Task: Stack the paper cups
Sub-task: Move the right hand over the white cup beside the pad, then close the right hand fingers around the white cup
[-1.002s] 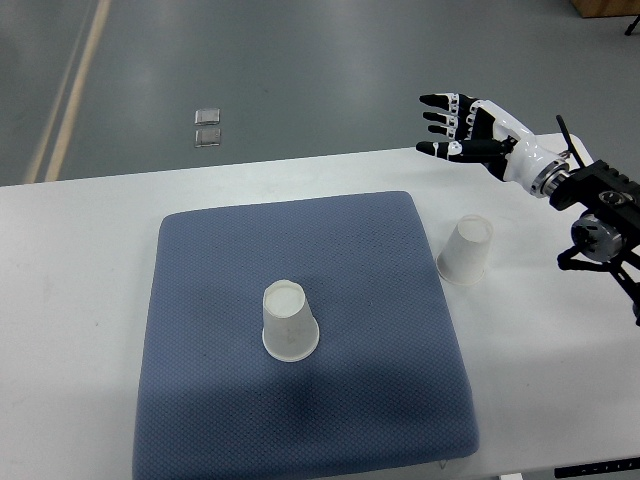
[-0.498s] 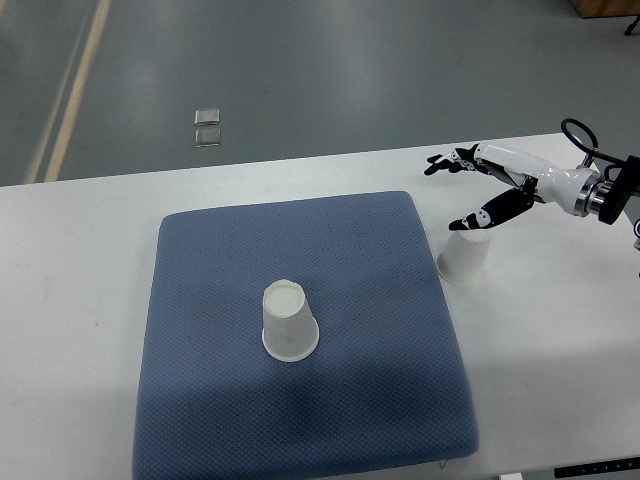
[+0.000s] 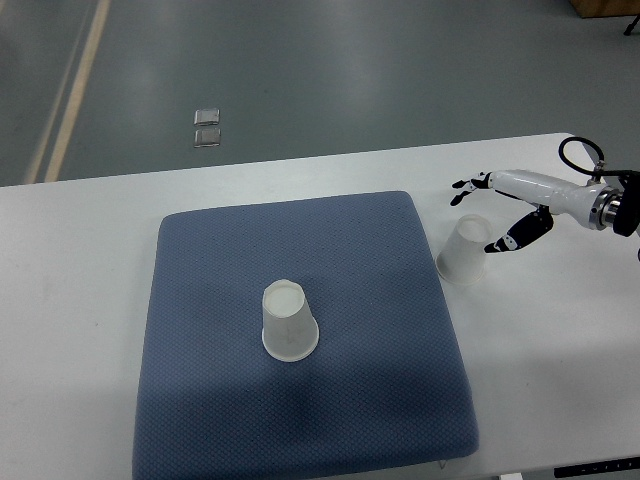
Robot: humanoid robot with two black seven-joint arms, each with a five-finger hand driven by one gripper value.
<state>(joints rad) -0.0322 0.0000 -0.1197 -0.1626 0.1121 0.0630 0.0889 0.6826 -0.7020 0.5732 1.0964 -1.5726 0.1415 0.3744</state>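
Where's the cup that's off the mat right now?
In the top view, that cup stands upside down on the white table, just off the mat's right edge, with the open right robot hand around its top.

Two matt white paper cups (image 3: 290,320) (image 3: 464,251). Blue cloth mat (image 3: 310,335), finely textured weave. Smooth white counter (image 3: 80,300), faint sheen. Glossy white plastic right hand (image 3: 505,200), black fingertips (image 3: 497,246). Polished grey floor (image 3: 300,70).

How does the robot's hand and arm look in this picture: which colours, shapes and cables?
Only the right hand shows. It has a glossy white, slim shell and thin fingers with black joints and tips. Behind the wrist sits a silver ring, then a black section, and a black cable loops above it.
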